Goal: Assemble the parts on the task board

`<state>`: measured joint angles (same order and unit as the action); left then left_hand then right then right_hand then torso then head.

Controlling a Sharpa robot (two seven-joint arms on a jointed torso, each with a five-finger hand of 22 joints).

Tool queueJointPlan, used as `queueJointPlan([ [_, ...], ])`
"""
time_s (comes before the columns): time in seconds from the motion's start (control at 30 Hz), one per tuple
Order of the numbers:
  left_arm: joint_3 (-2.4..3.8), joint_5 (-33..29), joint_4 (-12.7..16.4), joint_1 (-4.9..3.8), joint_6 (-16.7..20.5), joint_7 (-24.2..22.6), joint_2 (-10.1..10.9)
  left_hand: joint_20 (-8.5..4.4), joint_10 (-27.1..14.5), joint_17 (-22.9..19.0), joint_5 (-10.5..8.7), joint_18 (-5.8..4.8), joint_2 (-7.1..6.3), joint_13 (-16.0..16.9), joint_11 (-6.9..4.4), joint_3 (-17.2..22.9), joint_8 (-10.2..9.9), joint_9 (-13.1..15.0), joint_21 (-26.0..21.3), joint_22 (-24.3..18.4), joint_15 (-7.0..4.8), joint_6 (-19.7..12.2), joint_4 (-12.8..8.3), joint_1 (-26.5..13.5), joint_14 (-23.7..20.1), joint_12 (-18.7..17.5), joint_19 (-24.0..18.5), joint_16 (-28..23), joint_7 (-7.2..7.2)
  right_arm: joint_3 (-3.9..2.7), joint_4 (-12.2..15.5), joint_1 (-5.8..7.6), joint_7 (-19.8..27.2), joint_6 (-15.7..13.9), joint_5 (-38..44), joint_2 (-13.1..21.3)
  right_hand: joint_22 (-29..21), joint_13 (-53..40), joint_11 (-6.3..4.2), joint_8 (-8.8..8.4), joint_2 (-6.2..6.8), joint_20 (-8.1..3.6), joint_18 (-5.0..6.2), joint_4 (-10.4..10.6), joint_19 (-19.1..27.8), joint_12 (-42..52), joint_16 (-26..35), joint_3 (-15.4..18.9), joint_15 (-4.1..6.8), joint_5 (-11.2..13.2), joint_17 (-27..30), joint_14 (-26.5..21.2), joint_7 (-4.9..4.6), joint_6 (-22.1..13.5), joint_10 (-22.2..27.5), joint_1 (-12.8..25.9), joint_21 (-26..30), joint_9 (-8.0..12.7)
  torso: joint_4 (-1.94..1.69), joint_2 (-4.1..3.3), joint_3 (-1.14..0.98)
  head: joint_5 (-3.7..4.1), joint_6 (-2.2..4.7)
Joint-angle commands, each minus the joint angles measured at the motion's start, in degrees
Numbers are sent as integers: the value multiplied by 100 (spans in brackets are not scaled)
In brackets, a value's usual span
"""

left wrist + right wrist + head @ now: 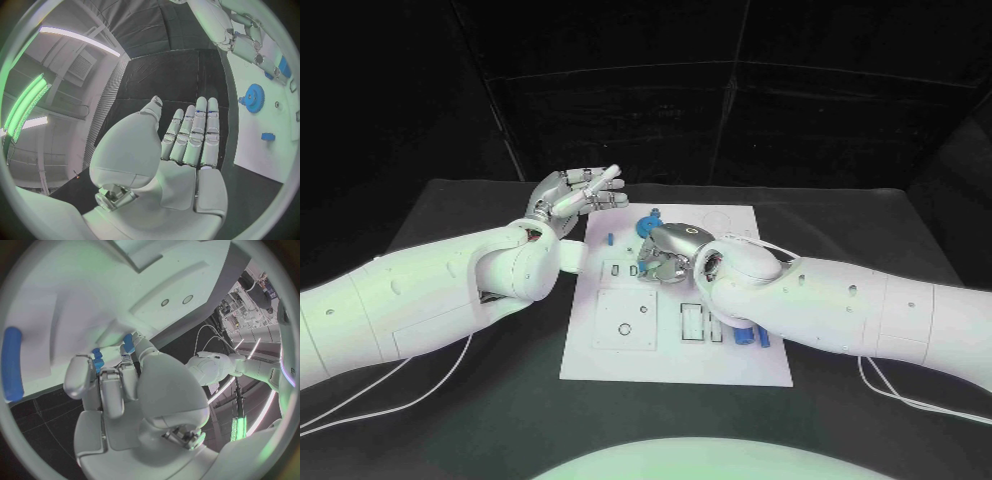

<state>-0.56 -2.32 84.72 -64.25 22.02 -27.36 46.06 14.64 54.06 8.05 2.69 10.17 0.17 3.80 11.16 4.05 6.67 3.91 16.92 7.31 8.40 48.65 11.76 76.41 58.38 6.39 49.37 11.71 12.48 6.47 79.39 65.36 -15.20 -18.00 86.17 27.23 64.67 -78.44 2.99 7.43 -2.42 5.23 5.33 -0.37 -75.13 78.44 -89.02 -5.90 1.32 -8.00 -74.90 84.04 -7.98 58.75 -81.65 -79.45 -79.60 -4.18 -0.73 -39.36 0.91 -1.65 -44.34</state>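
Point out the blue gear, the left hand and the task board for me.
blue gear (253, 97), left wrist view, on its toothed disc.
left hand (181, 145), left wrist view, on the flat fingers above the palm; it holds nothing.
task board (733, 365), head view, on a bare near part of the white plate.

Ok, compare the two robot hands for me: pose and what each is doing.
The left robot hand is flat and open beside the task board, holding nothing; the right robot hand curls down over the board. The right's fingers close round a small blue part; the left's are straight. Both are silver.
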Motion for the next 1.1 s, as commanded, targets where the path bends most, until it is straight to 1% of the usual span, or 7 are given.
queueJointPlan([
  [0.03,6,33,8,-11,-54,-33,-3,1,37,5,0,21,54,5,4,1,-25,1,-33,-8,3,47,-46,-2,43,13,43,-2,170,26,1,-26,-118,264,67,6,-6,-90,28,-38,27,19,-19,-19,25,-35,-4,-24,-51,9,-1283,543,-22,-25,13,38,38,11,-3,0,2,0,0],
  [0.23,6,33,8,-11,-53,-33,-3,1,37,5,0,21,54,5,4,1,-25,1,-33,-8,3,47,-46,-2,43,13,43,-2,170,26,4,-28,-144,254,83,10,-26,-61,51,-81,95,37,-16,-8,37,-70,1,-13,-71,12,-1272,541,-46,-78,42,97,50,23,-2,-1,0,-6,-6],
  [0.47,6,33,3,-11,-53,-33,-5,0,38,6,0,21,56,3,4,-1,-28,0,-34,-9,3,48,-50,-1,43,9,44,-5,172,26,7,-29,-158,194,91,6,-53,-41,79,-131,210,62,-10,26,53,-94,8,36,-96,-36,-1256,537,-76,-151,66,201,66,29,0,-1,0,-5,-9],
  [0.6,6,33,0,-11,-54,-32,-7,0,38,6,0,21,56,3,4,-1,-28,0,-34,-9,3,48,-50,-1,43,9,44,-5,172,26,6,-30,-174,133,92,4,-66,-28,96,-159,253,75,-8,51,61,-109,12,59,-110,-34,-1248,535,-94,-206,79,250,74,32,-1,0,1,-2,-9],
  [0.9,6,33,-3,-11,-55,-31,-10,0,38,6,0,21,56,3,4,-1,-28,0,-34,-9,3,48,-50,-1,43,9,44,-5,172,26,2,-34,-235,-8,95,5,-105,-5,115,-190,285,94,0,109,82,-134,25,91,-128,-22,-1221,528,-111,-280,104,331,95,30,-1,2,1,5,-9],
  [1.1,6,33,-5,-11,-60,-30,-10,0,38,6,0,20,59,2,5,-2,-31,-1,-35,-10,3,47,-51,-1,44,7,45,-7,173,26,1,-35,-232,-191,95,2,-157,162,150,-275,367,120,9,160,113,-323,31,145,-157,14,-1210,525,-150,-484,256,387,125,38,-1,0,1,10,-8],
])
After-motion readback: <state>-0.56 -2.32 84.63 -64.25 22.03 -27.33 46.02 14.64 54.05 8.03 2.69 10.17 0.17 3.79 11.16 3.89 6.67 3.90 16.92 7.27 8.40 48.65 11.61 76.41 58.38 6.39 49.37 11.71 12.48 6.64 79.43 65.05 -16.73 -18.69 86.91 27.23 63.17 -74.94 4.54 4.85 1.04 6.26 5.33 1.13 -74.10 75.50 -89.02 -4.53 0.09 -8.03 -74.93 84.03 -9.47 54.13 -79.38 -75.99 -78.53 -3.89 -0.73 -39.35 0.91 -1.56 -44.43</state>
